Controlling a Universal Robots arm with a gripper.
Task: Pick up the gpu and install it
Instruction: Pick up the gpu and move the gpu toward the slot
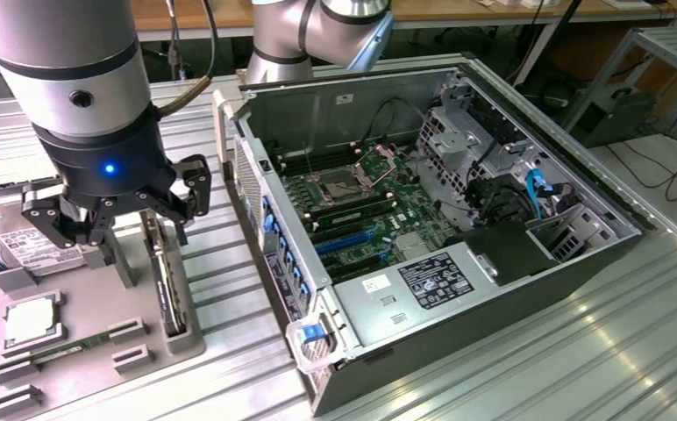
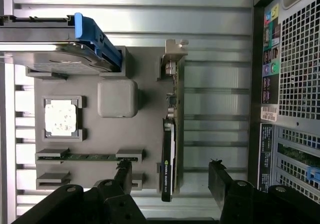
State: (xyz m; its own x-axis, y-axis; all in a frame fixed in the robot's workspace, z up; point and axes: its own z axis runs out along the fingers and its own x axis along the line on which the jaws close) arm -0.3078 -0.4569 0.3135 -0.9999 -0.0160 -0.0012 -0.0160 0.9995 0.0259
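Note:
The gpu (image 2: 168,154), a thin dark card with a silver bracket (image 2: 173,59) at one end, stands on its edge in a slot of the grey holder tray (image 2: 145,134). In the exterior view the gpu (image 1: 170,281) is at the tray's edge nearest the computer. My gripper (image 2: 170,176) hangs open just above it, with one black finger (image 2: 124,173) on each side of the card and apart from it. From outside, the gripper (image 1: 139,235) hovers over the tray (image 1: 152,346), with nothing in it.
The open computer case (image 1: 432,228) lies to the exterior view's right of the tray, motherboard and blue slots (image 1: 345,241) exposed. The tray also holds a silver hard drive (image 1: 29,241), a processor chip (image 1: 31,320) and a green memory stick (image 1: 69,346). A metal slatted table (image 1: 619,351) lies beneath.

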